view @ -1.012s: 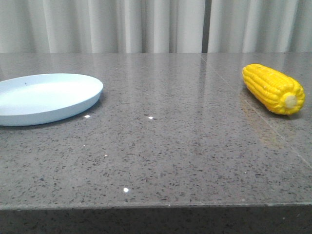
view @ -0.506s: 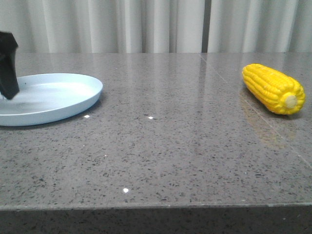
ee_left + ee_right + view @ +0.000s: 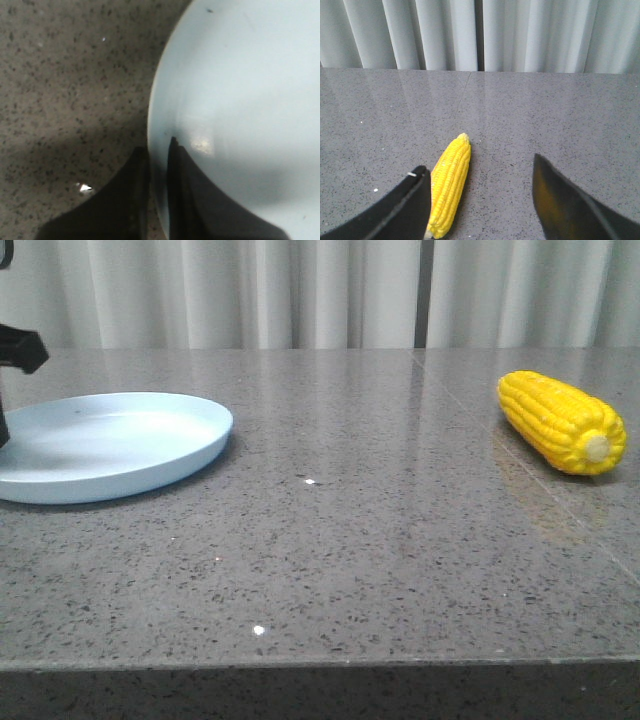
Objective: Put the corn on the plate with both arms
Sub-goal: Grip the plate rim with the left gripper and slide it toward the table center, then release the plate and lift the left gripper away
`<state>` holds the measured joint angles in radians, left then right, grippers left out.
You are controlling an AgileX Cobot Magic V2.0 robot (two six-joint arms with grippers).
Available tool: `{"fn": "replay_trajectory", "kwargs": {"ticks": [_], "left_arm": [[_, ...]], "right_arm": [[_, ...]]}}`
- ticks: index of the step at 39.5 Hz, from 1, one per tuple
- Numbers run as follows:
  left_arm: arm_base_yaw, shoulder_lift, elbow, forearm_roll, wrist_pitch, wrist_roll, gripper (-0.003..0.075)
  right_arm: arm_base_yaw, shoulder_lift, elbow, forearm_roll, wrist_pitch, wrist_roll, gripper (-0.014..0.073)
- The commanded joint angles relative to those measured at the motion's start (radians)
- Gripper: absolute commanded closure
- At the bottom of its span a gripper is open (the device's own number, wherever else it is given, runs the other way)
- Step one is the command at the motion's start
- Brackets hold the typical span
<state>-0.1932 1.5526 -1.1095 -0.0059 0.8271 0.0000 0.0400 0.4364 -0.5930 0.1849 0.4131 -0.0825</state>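
Note:
The pale blue plate (image 3: 120, 445) lies on the left of the grey table. My left gripper (image 3: 4, 425) shows only partly at the left edge, at the plate's rim. In the left wrist view its gripper (image 3: 157, 152) is shut on the rim of the plate (image 3: 240, 85), with one finger inside and one outside. The yellow corn (image 3: 560, 422) lies at the far right, its stub end towards the camera. In the right wrist view my right gripper (image 3: 479, 165) is open above the table, and the corn (image 3: 449, 187) lies between the fingers, close to one of them. The right gripper is out of the front view.
The speckled grey stone table (image 3: 350, 540) runs to a front edge low in the front view. White curtains (image 3: 320, 290) hang behind the table. A seam in the tabletop (image 3: 470, 410) runs near the corn.
The left gripper came into view at the plate's left rim. The plate has since slid a little to the right. The corn has not moved.

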Motion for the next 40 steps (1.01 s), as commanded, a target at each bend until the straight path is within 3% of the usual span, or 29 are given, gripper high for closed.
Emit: {"fn": "replay_trajectory", "kwargs": {"ticks": [1,16,24,33,37,40], "left_arm": [[0.001,-0.028,-0.03,-0.016,-0.023,0.0,0.0741],[-0.073,-0.058,-0.205,-0.332,-0.043,0.08,0.0741],[-0.168,0.042,-0.263,-0.358,-0.052,0.08,0.0741],[-0.184,0.112,-0.265,-0.358,-0.074,0.08,0.0736],[-0.184,0.121,-0.265,-0.356,-0.074,0.08,0.0671],[-0.184,0.121,-0.265,-0.353,-0.074,0.08,0.0573]], "right_arm": [[-0.004,0.013,-0.039,0.007,-0.072,-0.009,0.0123],[-0.004,0.013,-0.039,0.007,-0.072,-0.009,0.0123],[-0.004,0.013,-0.039,0.007,-0.072,-0.009,0.0123],[-0.004,0.013,-0.039,0.007,-0.072,-0.009,0.0123],[-0.004,0.013,-0.039,0.007,-0.072,-0.009,0.0123],[-0.004,0.013,-0.039,0.007,-0.072,-0.009,0.0123]]}}
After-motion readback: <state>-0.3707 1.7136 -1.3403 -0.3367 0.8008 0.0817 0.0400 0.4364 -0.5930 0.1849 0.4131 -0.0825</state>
